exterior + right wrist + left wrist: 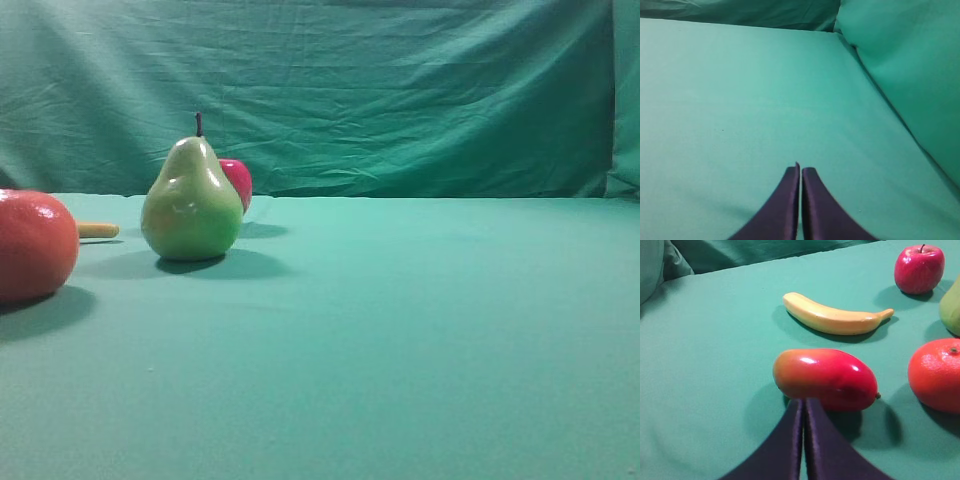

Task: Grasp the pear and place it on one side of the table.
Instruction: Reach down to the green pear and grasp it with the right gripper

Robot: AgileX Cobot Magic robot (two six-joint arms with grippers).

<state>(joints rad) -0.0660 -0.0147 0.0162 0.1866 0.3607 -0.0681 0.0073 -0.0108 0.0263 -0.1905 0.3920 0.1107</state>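
On the table (420,330), a broad flat stretch of plain teal-green cloth, the pear (192,200) stands upright, untouched, with a shadow at its base. It is glossy yellow-green, wide and round below, narrowing to a neck with a short dark stem. Just behind the pear, partly hidden by it, sits a round red apple (238,181). To the pear's left and nearer the camera is a large orange-red round fruit (35,244) with a dimpled skin. Between that fruit and the pear, a yellow banana (97,230) tip shows; the left wrist view shows its whole smooth curve, and a red, oval mango (826,378) in front of it. A wrinkled cloth backdrop (400,90) hangs behind.

The left gripper (804,407) has its dark fingers pressed together, holding nothing, close to the mango. The right gripper (800,172) is likewise closed and empty, over bare cloth well away from the pear.

The pear looks hard, smooth and probably slippery, likely light. The wide lower body seems the surest place to grip; the tapered neck could slide out.
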